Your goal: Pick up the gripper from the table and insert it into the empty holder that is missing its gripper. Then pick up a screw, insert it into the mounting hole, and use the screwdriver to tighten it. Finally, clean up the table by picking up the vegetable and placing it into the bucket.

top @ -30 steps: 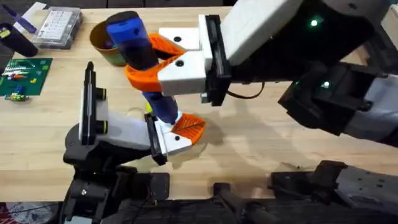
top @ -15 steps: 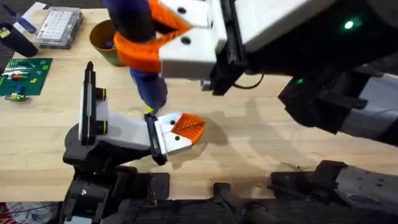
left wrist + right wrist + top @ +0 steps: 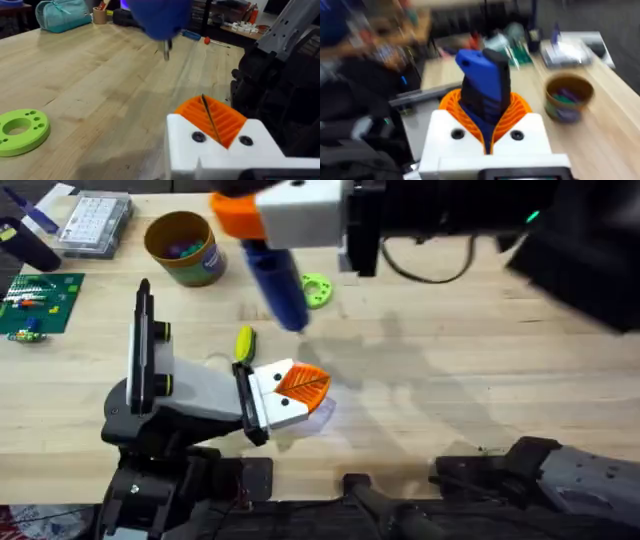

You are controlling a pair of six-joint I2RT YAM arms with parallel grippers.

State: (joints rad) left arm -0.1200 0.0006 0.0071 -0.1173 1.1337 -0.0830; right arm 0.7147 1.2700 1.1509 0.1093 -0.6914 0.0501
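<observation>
My right gripper (image 3: 240,218) hangs high over the far side of the table, shut on the blue screwdriver (image 3: 277,280). Its bit points down toward the wood. In the right wrist view the screwdriver (image 3: 485,87) stands between the orange pads (image 3: 512,107). The yellow vegetable (image 3: 243,343) lies on the table just beyond my left gripper (image 3: 298,385). That gripper is low over the table and shut, pads pressed together (image 3: 212,117). The yellow-orange bucket (image 3: 183,247) stands at the far left. The holder, the mounting hole and the screw are on my left gripper.
A flat lime-green ring (image 3: 315,288) lies near the screwdriver's tip. A clear compartment box (image 3: 95,222) and a green circuit board (image 3: 35,302) sit at the far left. Bare wood stretches across the middle and right.
My right gripper has lifted the screwdriver away from my left gripper, up and toward the far side. The vegetable and the green ring are uncovered. The left arm has stayed put.
</observation>
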